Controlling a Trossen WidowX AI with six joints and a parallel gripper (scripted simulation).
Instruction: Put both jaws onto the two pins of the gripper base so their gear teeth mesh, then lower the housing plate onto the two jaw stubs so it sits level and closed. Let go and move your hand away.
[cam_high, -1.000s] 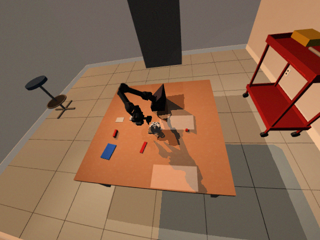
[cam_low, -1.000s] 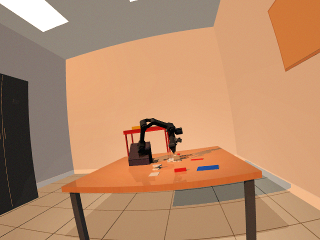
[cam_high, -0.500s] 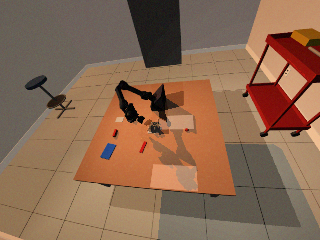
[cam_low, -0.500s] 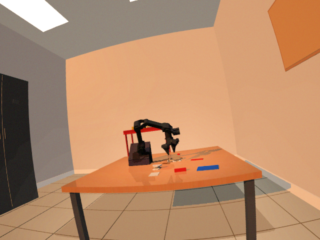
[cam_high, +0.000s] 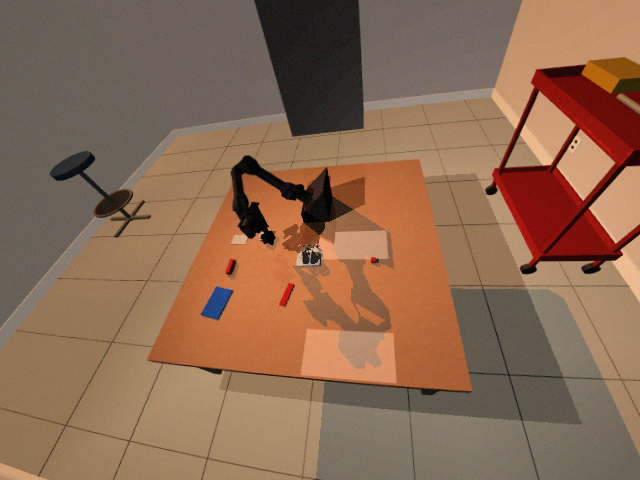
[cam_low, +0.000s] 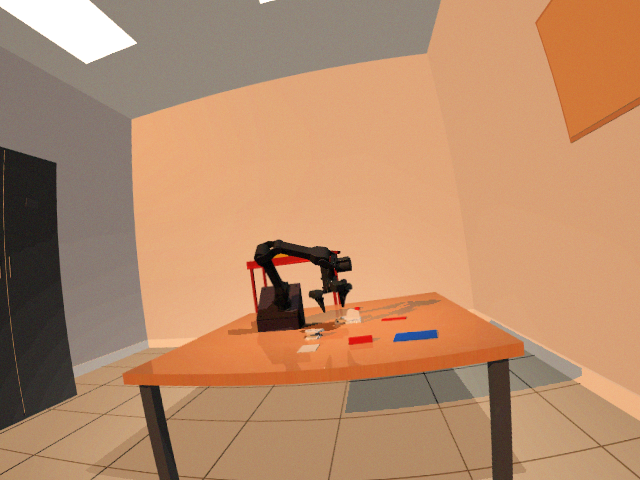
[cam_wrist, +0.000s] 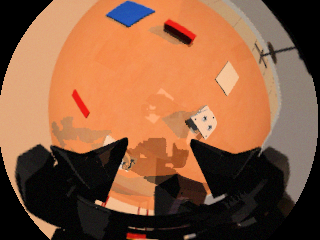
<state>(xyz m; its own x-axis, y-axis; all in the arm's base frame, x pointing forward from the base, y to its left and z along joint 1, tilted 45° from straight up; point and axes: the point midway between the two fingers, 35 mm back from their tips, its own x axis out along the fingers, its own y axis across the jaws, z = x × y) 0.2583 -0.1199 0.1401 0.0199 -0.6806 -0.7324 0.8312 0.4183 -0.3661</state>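
The white gripper base (cam_high: 300, 262) (cam_low: 353, 316) lies mid-table. Two dark shapes show on it in the top view, with small grey and white parts at its rear edge. Whether these are the jaws, and whether teeth mesh, I cannot tell. In the wrist view the left finger hides much of it. The housing plate (cam_low: 313, 331) (cam_wrist: 202, 120), white with dark holes, sits apart from the base, toward the pale square; the arm partly hides it in the top view. My gripper (cam_low: 333, 308) (cam_wrist: 160, 141) is wide open and empty, above the table between base and plate.
A pale square (cam_high: 238, 239) (cam_low: 308, 348) (cam_wrist: 227, 78) lies beyond the plate. A red block (cam_high: 230, 266) (cam_wrist: 179, 32), blue slab (cam_high: 217, 302) (cam_wrist: 130, 13), red bar (cam_high: 286, 294) (cam_wrist: 80, 103) and small red cube (cam_high: 373, 259) lie around. The dark arm mount (cam_low: 279, 317) stands behind.
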